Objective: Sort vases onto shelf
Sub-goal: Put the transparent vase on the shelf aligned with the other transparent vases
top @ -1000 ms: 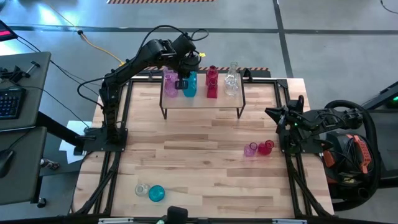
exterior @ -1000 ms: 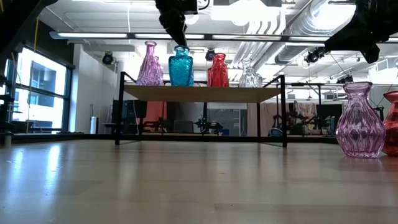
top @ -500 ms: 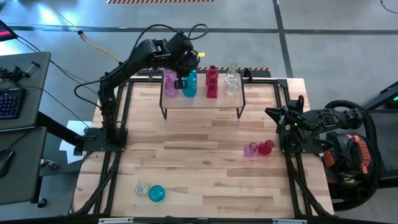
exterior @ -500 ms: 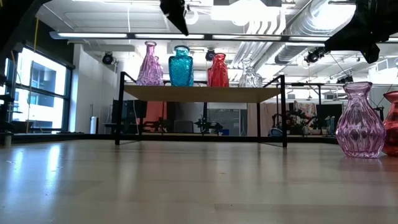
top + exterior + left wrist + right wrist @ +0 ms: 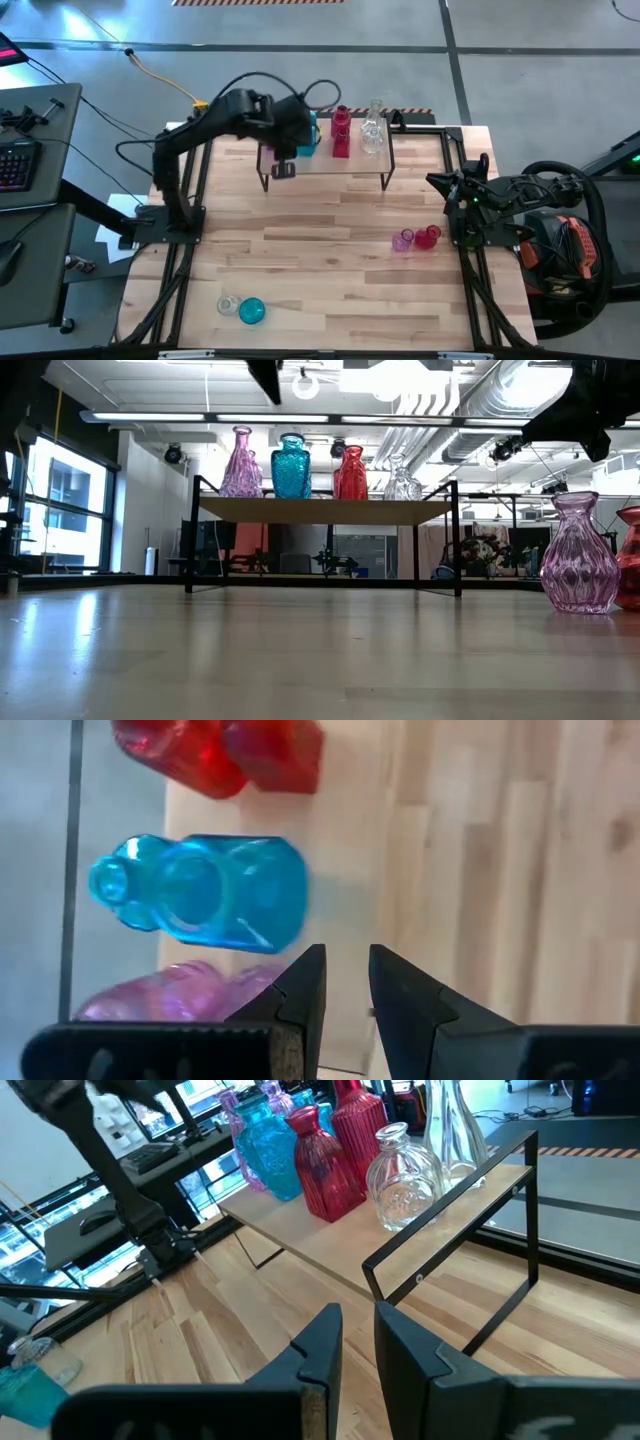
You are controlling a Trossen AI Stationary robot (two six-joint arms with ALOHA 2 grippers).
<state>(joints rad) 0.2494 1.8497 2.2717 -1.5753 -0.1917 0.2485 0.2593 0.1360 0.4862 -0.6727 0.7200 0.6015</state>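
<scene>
The shelf [image 5: 325, 158] stands at the table's far side. On it stand two pink vases [image 5: 240, 462], two teal vases [image 5: 291, 466], two red vases [image 5: 350, 473] and two clear vases [image 5: 403, 480], each on its base. My left gripper [image 5: 283, 167] hangs above the shelf's near left edge, slightly open and with nothing in it; its wrist view shows the teal vases [image 5: 200, 895] beyond the fingertips [image 5: 348, 970]. My right gripper [image 5: 436, 181] waits at the table's right edge, shut, with nothing between its fingers [image 5: 358, 1330].
On the table a pink vase [image 5: 402, 240] and a red vase [image 5: 428, 236] stand at the right, close to my right arm. A clear vase [image 5: 229, 303] and a teal vase [image 5: 251, 311] are near the front left. The middle of the tabletop [image 5: 320, 250] is bare wood.
My left gripper has risen from the mouth of a teal vase on the shelf and gone toward the table's near edge and a little left, rolling slightly. The teal vase stays upright on the shelf.
</scene>
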